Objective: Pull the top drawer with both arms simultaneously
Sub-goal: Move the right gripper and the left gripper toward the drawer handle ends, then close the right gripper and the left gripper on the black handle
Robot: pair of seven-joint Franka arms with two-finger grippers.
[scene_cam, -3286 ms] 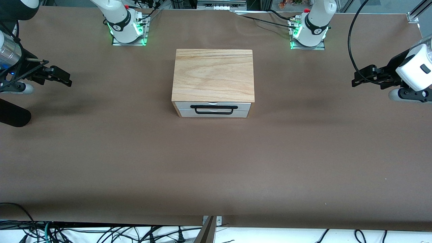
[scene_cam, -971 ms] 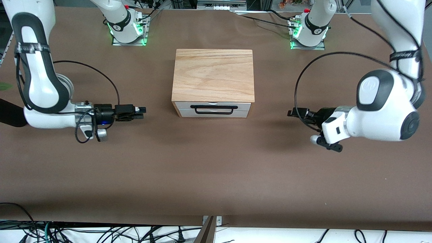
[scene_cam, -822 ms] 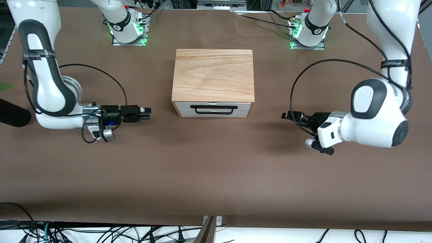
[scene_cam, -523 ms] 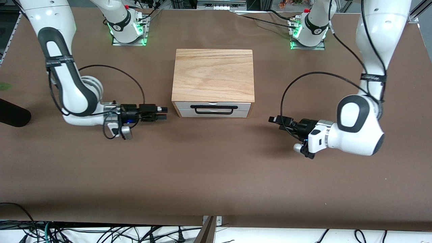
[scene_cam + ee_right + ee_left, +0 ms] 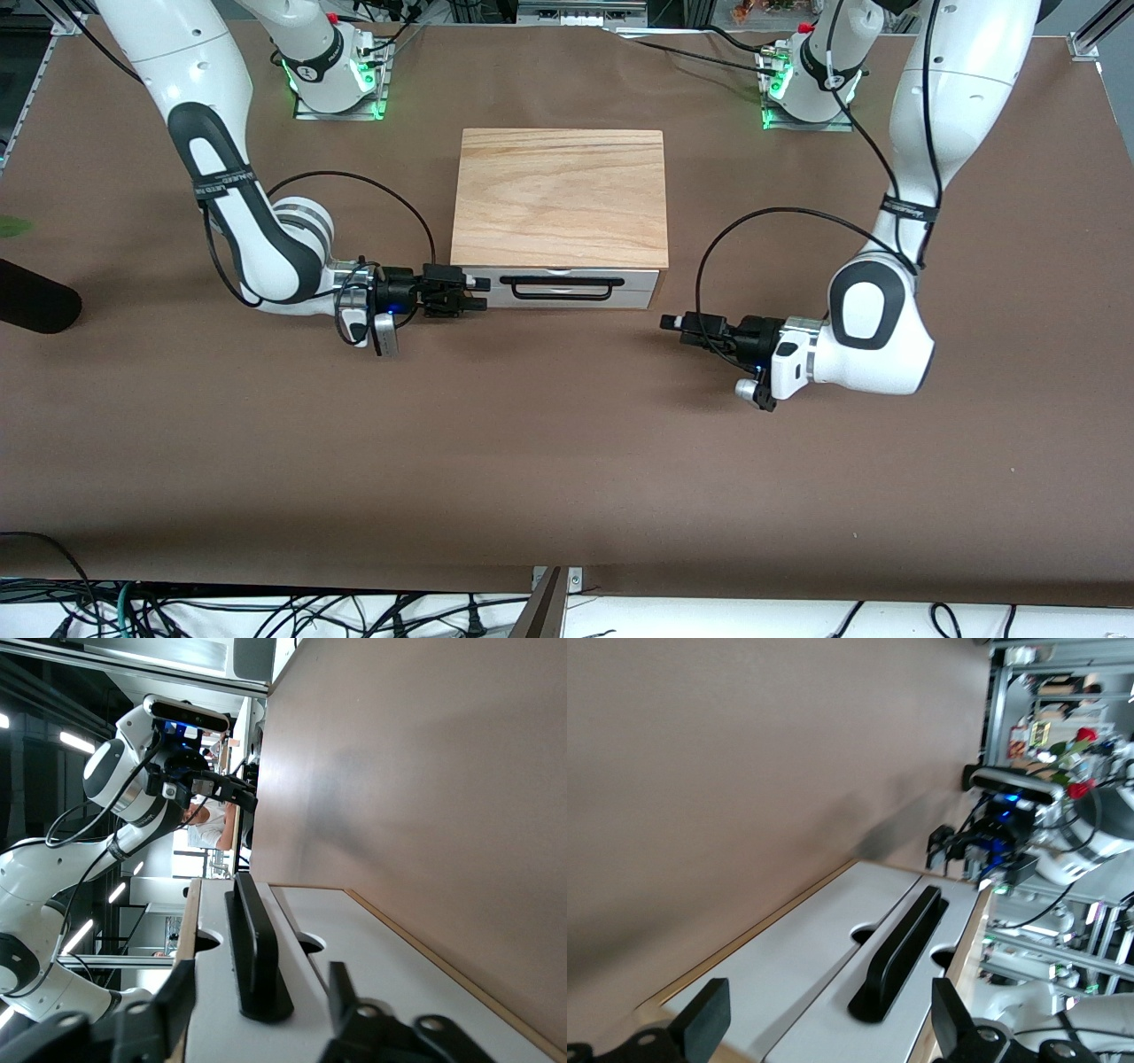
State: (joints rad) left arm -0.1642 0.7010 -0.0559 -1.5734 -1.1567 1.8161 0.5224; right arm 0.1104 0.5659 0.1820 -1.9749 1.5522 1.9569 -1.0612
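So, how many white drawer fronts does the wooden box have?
2, stacked on the side of the wooden box that faces the front camera: the top drawer, and a lower drawer front under it. One black handle is on the top drawer.

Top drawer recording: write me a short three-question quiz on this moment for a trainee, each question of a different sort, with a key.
1. True or false: the top drawer is already pulled out of the wooden box.
2. Fill in the word: the left gripper, over the table off the box's corner toward the left arm's end, has its jaws ____ (open or shut).
3. Pick one: the end of the black handle lies between the fingers of A. the left gripper; B. the right gripper; C. neither.

Key: 1 false, its front is flush with the box. 2 open. 3 C.
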